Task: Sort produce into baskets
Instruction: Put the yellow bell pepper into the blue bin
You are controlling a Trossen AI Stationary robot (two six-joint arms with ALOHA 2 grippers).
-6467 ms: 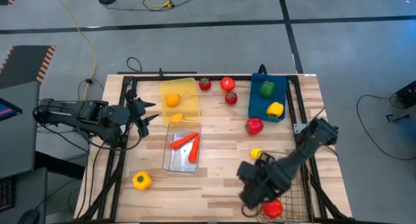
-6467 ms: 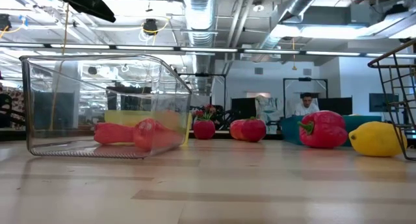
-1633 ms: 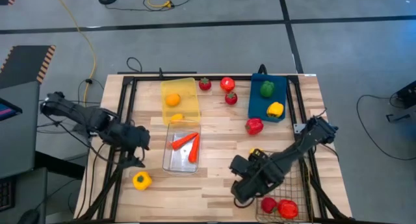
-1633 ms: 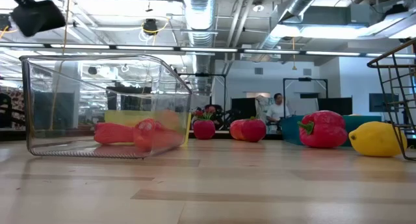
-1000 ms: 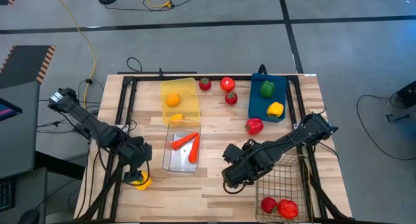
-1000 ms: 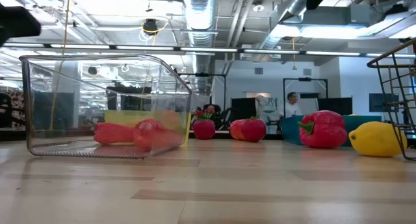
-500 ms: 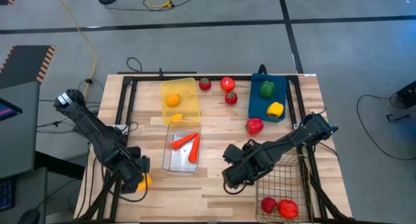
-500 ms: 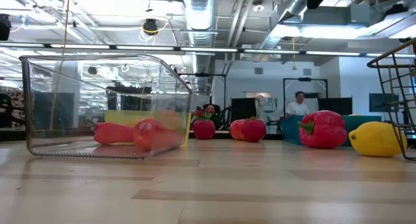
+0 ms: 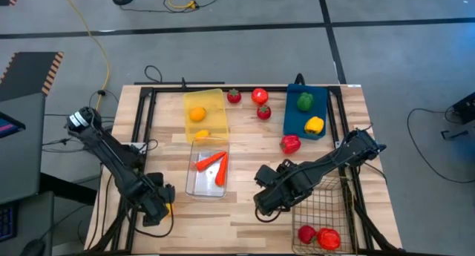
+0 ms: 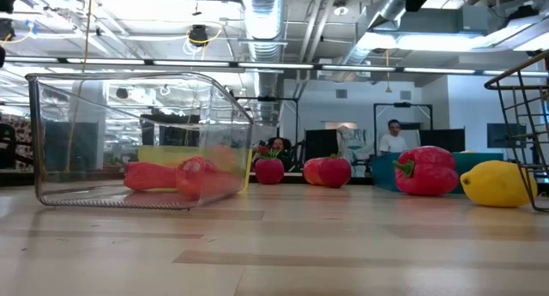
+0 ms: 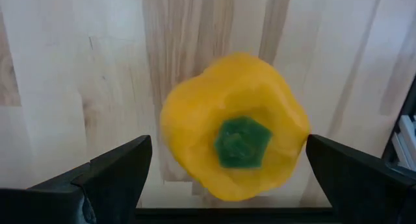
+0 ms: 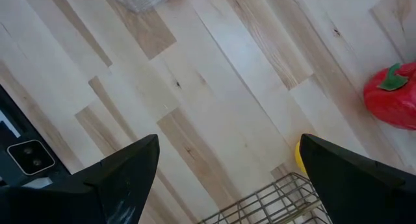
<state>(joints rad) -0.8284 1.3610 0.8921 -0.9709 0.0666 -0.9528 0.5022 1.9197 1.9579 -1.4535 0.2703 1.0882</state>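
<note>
Left claw (image 11: pixel 227 178) hangs wide open directly over the yellow pepper (image 11: pixel 233 125), which sits between its fingers, ungripped, on the surface (image 11: pixel 78 68). Step judged: pick-up approach; next, descend and close. Right claw (image 12: pixel 227 178) open, empty

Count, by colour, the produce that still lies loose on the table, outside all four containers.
Red: 4 (red pepper, strawberry, tomato, smaller red fruit)
Yellow: 2 (yellow pepper, lemon)
Total: 6
</note>
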